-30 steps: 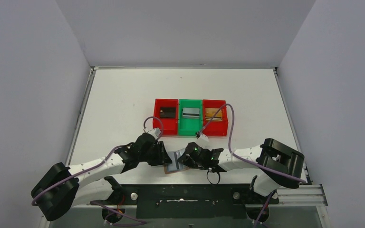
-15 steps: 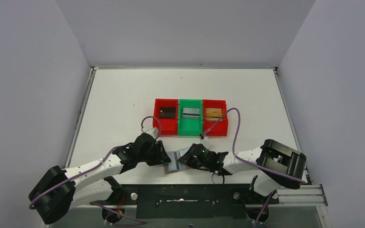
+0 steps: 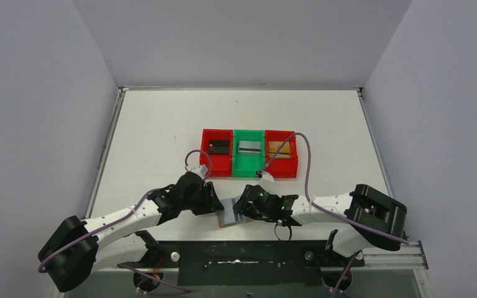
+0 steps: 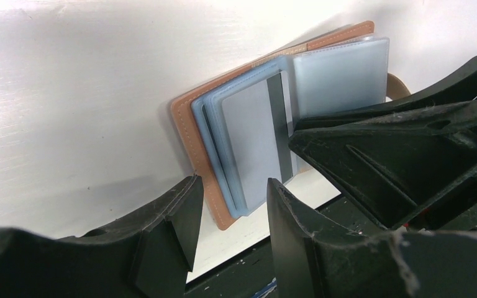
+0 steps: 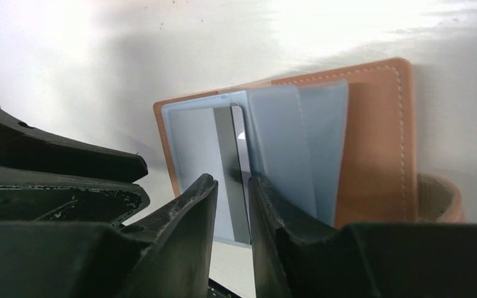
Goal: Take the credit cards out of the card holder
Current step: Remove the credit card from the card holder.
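The tan card holder (image 3: 226,218) lies open near the table's front edge, between both grippers. In the left wrist view its leather (image 4: 189,130) and grey-blue sleeves show, with a light card (image 4: 254,143) with a dark stripe in one sleeve. My left gripper (image 3: 215,202) is open (image 4: 233,208), its jaws straddling the holder's near corner. My right gripper (image 3: 241,208) hovers over the holder (image 5: 379,136), its jaws a narrow gap apart (image 5: 231,198) over the striped card (image 5: 192,149), with nothing seen between them.
A row of bins stands mid-table: a red bin (image 3: 207,155) with a black card (image 3: 219,146), a green bin (image 3: 248,162) with a silver card (image 3: 249,147), and a red bin (image 3: 292,162) with a gold-tan card (image 3: 279,148). The black mounting rail (image 3: 242,254) runs along the front.
My right gripper has shifted slightly left and farther over the holder while its elbow swung right. The left arm has barely moved. The holder has shifted slightly right.
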